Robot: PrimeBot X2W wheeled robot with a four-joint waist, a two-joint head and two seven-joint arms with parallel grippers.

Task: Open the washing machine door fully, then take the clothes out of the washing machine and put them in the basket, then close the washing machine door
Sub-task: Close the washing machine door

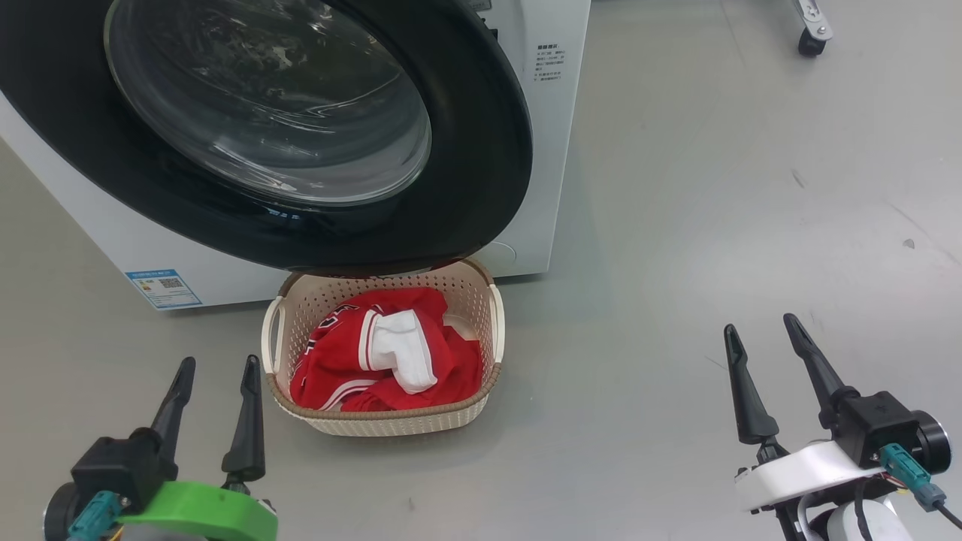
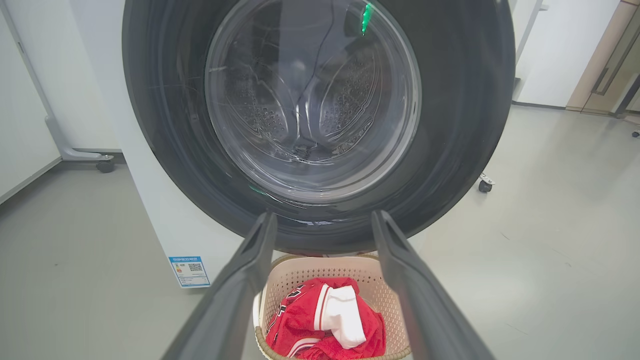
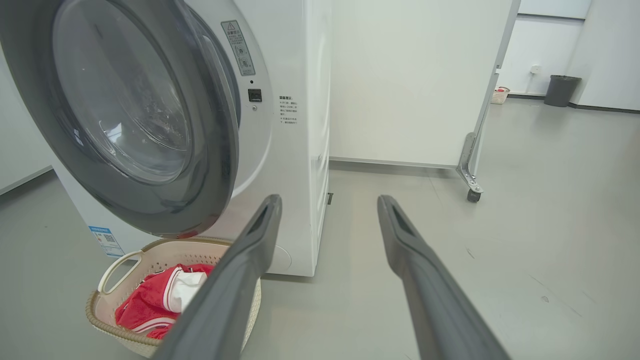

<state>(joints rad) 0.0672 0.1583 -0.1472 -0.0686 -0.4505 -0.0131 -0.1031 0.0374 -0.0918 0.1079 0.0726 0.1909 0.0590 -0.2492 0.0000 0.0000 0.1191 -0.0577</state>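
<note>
Head view shows your left gripper (image 1: 219, 361) at the lower left on its green mount. Its two dark fingers are spread apart with nothing between them, and their tips point up near the left handle of the basket (image 1: 391, 425). Your right gripper (image 1: 759, 323) sits at the lower right on a white mount. It is likewise parted and empty, over bare grey floor (image 1: 714, 188) and well apart from the basket.

Between the left gripper's fingers (image 2: 235, 300) in the left wrist view you look straight at the basket, with the machine rising behind it. The basket stands on the floor just in front of the washing machine (image 1: 556, 165). Its far rim is tucked under the lowest part of the washing machine door (image 1: 481, 150).

The clothes (image 1: 338, 368) lie bunched inside the basket, red with white stripes. A folded white panel (image 1: 402, 353) sits on top, and everything is below the brown rim.

The door stands open, out from the machine's front. Its steel drum shows through the clear glass bowl, and you can tell from these views that the latch has not caught. A blue label (image 1: 164, 288) sits low on the machine's front at the left, and a black text sticker (image 1: 550, 64) is beside the door's right edge.

Off to the right in the right wrist view, a white partition (image 3: 410, 75) stands on a caster (image 3: 472, 195), and a dark bin (image 3: 561, 90) stands far back by the wall.
</note>
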